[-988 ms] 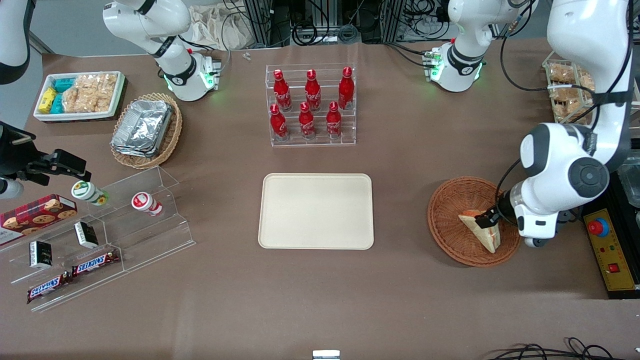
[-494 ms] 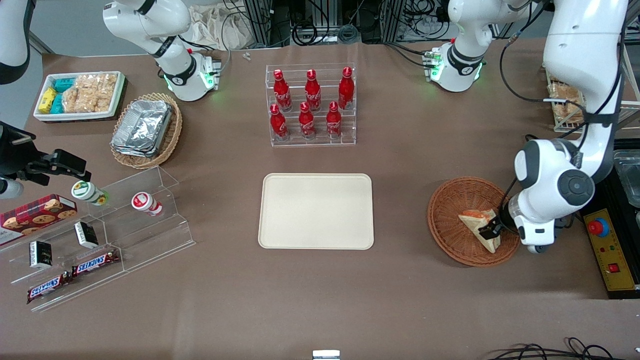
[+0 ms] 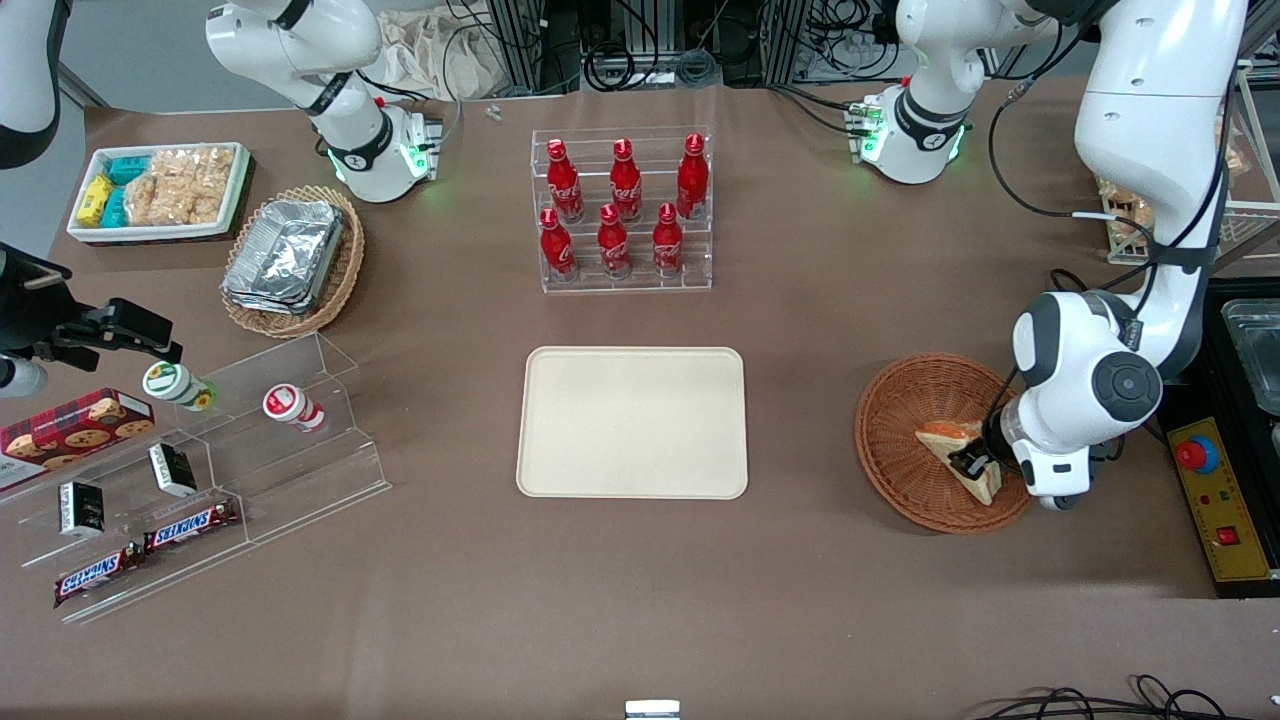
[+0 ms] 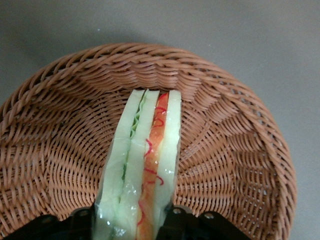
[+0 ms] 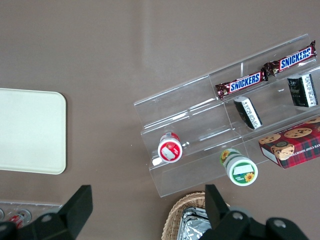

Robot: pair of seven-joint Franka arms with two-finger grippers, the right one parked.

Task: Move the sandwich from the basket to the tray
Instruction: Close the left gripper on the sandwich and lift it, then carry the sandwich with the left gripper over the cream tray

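The sandwich (image 3: pixel 945 448) is a wrapped white-bread wedge with orange and green filling that rests in the round reddish-brown wicker basket (image 3: pixel 900 420), toward the working arm's end of the table. My gripper (image 3: pixel 975 465) reaches down into the basket, shut on the sandwich. In the left wrist view the sandwich (image 4: pixel 150 165) stands on edge between the black fingers (image 4: pixel 175 217), which touch both flat sides, with the basket's (image 4: pixel 225 150) weave all around. The cream tray (image 3: pixel 632 422) lies bare at the table's middle, apart from the basket, and the tray (image 5: pixel 30 130) also shows in the right wrist view.
A clear rack of red bottles (image 3: pixel 622 210) stands farther from the front camera than the tray. A yellow control box with a red button (image 3: pixel 1215 490) lies beside the basket. An acrylic snack stand (image 3: pixel 200 470), a foil-container basket (image 3: pixel 290 260) and a white snack bin (image 3: pixel 160 190) sit toward the parked arm's end.
The working arm came lower and a little toward the tray, bringing the gripper down onto the sandwich in the basket. The sandwich has barely shifted.
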